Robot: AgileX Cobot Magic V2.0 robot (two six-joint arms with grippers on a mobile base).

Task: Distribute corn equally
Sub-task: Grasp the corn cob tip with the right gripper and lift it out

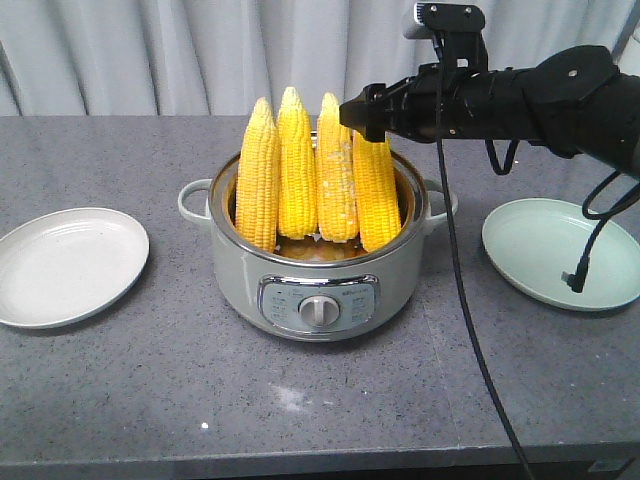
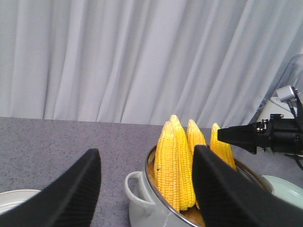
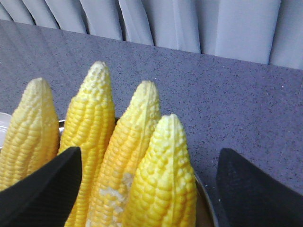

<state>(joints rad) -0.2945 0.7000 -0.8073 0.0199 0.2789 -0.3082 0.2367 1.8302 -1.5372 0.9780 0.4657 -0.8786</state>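
Corn (image 1: 300,170) all in the pot (image 1: 235,275), first pick lined up

All four cobs stood upright in it; the left plate (image 1: 60,265) and right plate (image 1: 560,250) held nothing. The right gripper (image 1: 368,120) hung released, fingers either side of the rightmost cob (image 1: 378,195) near its tip. The left gripper (image 2: 147,156) was released too. The next move likely called for closing there, then lifting straight up.

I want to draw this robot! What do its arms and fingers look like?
The right arm is chunky and matte black, with a small black-and-silver camera on top and thin black cables hanging off it. The right fingers and left fingers are broad black wedges; the left ones show a fine grid texture. No markings show.
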